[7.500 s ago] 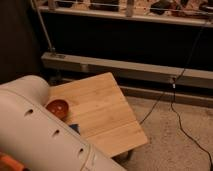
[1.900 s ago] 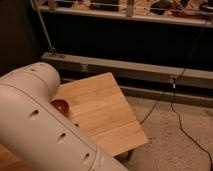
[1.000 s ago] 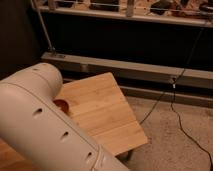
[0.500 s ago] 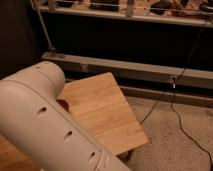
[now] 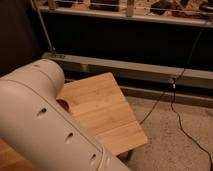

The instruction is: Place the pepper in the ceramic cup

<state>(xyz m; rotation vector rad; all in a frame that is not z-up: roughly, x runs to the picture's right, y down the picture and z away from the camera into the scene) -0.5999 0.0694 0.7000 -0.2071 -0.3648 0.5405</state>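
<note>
Small orange pepper: not visible, and neither is the ceramic cup; prob hidden behind big white perforated arm link (image 5: 47, 125) filling near left. Gripper out of view, so can't tell its state. Only a red-orange round bowl sliver (image 5: 63, 104) shows on the light bamboo tabletop (image 5: 105, 110). Best: lower slow, confirm target first. Vs 0.5 s ago: arm covers about as much of bowl.
</note>
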